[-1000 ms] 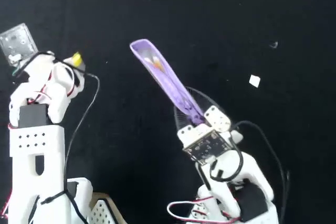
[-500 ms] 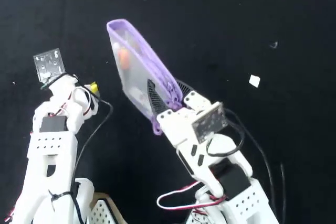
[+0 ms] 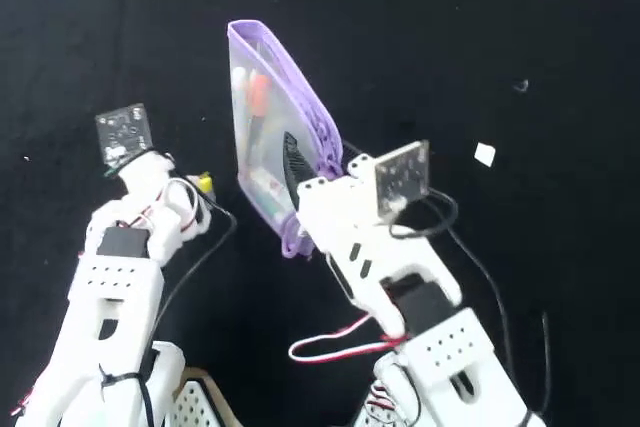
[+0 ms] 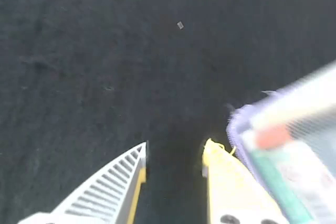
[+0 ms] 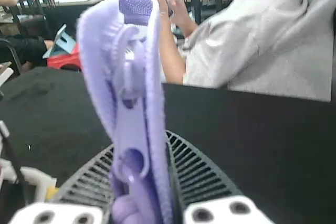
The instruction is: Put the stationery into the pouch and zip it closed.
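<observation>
Our main worry is the pouch [image 3: 268, 117]. The right gripper [image 3: 300, 195] clamps it by its near end alone, so the long purple body stands free in the air and leans toward 11 o'clock in the high view, with the stationery [image 3: 256, 93] inside it. We judge that a quick turn of the wrist can make it swing or slip out of the jaws. We cannot tell whether the zip is fully shut, and if it is not, the pieces may fall out on the table [image 3: 520, 247]. In the right wrist view the zip pull [image 5: 127, 162] sits very close to the jaws, so there is little room for a second grip, and a pull at a wrong angle can drag the pouch from the hold. The left gripper [image 3: 192, 192], at 9 o'clock, is part open and holds nothing. It is just beside the pouch's side, and a careless approach can knock it. The black cloth from 1 to 4 o'clock gives room for moving, with a small white scrap [image 3: 485, 155] at 2 o'clock. The pouch's tip is near the far table edge at 12 o'clock.
</observation>
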Available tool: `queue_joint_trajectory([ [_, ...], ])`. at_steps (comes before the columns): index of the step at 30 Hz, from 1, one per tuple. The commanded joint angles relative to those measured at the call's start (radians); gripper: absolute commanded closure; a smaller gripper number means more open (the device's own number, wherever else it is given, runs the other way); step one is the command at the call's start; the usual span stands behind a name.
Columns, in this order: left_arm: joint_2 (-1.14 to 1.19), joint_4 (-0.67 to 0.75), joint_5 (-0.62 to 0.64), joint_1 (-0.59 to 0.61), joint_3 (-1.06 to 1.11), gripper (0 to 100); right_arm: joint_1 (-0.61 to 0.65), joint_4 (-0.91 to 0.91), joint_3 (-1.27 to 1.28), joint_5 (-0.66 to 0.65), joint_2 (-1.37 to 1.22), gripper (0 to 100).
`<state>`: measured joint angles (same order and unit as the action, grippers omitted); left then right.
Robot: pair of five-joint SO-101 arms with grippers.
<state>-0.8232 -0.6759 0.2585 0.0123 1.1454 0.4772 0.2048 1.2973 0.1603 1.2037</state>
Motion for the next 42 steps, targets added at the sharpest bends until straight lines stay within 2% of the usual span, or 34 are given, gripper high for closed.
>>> queue_joint_trajectory([
  [1, -0.040, 0.009, -0.044, -0.053, 0.002, 82, -0.015, -0.081, -0.125, 0.017, -0.113, 98.7],
  [7, -0.238, -0.005, -0.046, -0.116, 0.104, 82, -0.015, -0.138, -0.239, 0.012, -0.308, 98.7],
  [14, -0.671, -0.006, -0.049, -0.231, 0.325, 81, -0.015, -0.203, -0.331, 0.012, -0.417, 98.7],
  [20, -1.005, -0.112, -0.117, -0.269, 0.424, 81, 0.002, -0.224, -0.421, 0.017, -0.519, 98.7],
  [26, -0.924, -0.041, -0.117, -0.315, 0.423, 81, 0.071, -0.224, -0.526, 0.017, -0.659, 98.7],
  [31, -0.895, -0.017, -0.117, -0.263, 0.443, 82, 0.074, -0.204, -0.545, 0.015, -0.696, 98.7],
  [34, -0.922, -0.021, -0.118, -0.186, 0.446, 82, 0.077, -0.121, -0.512, 0.003, -0.657, 98.5],
  [38, -1.011, -0.017, -0.110, -0.036, 0.444, 82, 0.074, 0.000, -0.492, -0.081, -0.575, 98.4],
  [42, -0.994, 0.015, -0.110, 0.073, 0.424, 82, 0.087, 0.138, -0.492, -0.189, -0.490, 98.4],
])
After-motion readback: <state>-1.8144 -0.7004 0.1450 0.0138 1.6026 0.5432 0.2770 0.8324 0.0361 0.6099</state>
